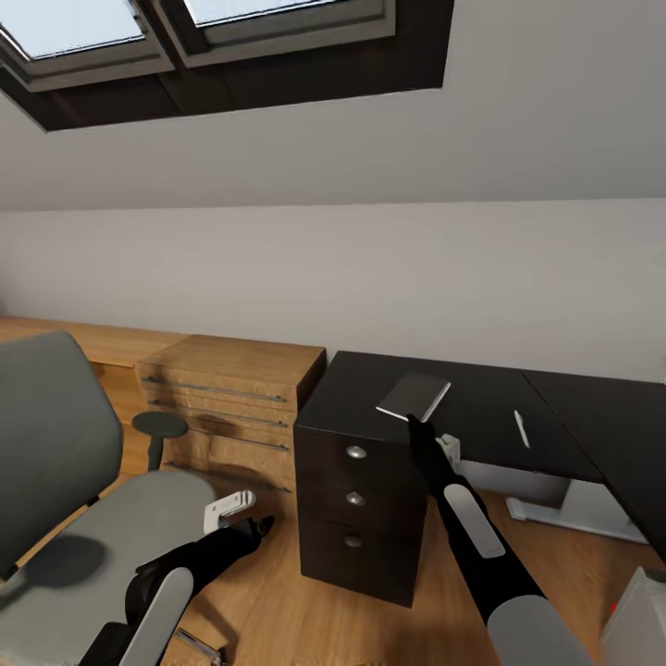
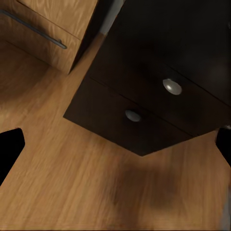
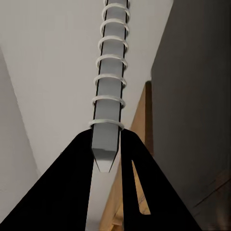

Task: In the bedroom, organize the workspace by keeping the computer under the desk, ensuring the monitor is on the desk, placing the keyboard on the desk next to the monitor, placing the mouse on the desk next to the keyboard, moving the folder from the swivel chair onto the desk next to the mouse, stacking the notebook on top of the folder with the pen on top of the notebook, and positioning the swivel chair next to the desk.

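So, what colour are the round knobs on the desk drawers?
Silver-grey knobs against the black desk; the left wrist view shows them best.

A sloped pale ceiling (image 1: 370, 139) carries a dark-framed skylight (image 1: 185, 46) at eleven o'clock. Below it runs a plain grey wall (image 1: 416, 277). A light wooden chest (image 1: 231, 388) with bar handles stands at nine o'clock on the wood-plank floor (image 1: 268, 601).

The thin grey notebook (image 1: 414, 396), spiral-bound along one edge, is held tilted just above the black desk (image 1: 490, 407) at centre frame, over its round-knobbed drawer unit. The slim white pen (image 1: 522, 429) lies flat on the desktop to its right. The grey padded swivel chair (image 1: 65, 481) fills the lower left
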Tool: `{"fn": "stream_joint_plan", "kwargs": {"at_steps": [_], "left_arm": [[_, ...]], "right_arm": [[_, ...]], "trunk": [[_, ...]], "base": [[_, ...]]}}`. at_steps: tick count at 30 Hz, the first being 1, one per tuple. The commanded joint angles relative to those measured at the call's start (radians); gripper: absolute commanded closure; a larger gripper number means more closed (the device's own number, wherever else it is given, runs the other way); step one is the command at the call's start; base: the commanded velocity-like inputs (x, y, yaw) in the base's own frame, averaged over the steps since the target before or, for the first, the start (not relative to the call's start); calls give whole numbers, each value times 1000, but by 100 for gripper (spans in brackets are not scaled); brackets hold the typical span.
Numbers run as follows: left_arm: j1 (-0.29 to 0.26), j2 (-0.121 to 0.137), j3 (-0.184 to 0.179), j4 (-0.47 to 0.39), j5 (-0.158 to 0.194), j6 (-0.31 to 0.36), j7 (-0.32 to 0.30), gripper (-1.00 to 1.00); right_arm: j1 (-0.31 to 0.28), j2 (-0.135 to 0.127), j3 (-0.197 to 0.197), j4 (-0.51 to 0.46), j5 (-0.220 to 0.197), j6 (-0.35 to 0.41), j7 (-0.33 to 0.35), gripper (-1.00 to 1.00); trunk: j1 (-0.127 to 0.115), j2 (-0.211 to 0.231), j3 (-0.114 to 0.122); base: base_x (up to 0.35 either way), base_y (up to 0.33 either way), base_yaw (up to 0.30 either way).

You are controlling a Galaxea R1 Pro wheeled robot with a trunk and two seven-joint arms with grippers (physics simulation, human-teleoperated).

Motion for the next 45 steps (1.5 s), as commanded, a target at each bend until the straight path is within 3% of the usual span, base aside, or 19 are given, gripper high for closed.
{"fn": "stream_joint_plan", "kwargs": {"at_steps": [1,5,11,20,25,32,36,41,45], "left_arm": [[-1,1,-2,0,10,1,10,-100],[-1,1,-2,4,10,1,10,-100],[-1,-3,-6,86,10,2,6,-100],[-1,-30,-10,142,5,-5,10,-100],[-1,-36,-55,225,-3,-27,11,-100],[-1,-38,-125,468,-93,-211,10,-100],[-1,-39,-164,569,-124,-304,8,-100],[-1,-38,-192,668,-135,-380,6,-100],[-1,-35,-194,731,-136,-396,5,-100]], "right_arm": [[-1,0,0,0,-12,1,6,100],[-1,-2,0,0,-6,4,10,100],[0,2,0,1,67,8,18,100],[8,8,1,0,77,7,17,100],[18,7,0,-20,76,8,17,100],[59,7,0,-102,77,9,14,100],[81,7,2,-132,79,8,11,100],[92,8,7,-146,79,7,10,100],[94,8,7,-149,77,6,9,100]], "trunk": [[-5,7,2],[-20,35,15],[-43,77,34],[-77,140,62],[-97,175,77],[-123,224,99],[-139,252,112],[-143,259,115],[-143,259,115]], "base": [[-309,-66,0],[-321,-69,0],[-328,-72,0],[-238,-61,0],[-37,-10,0],[-6,-2,0],[-1,0,0],[0,0,0],[0,0,-28]]}}
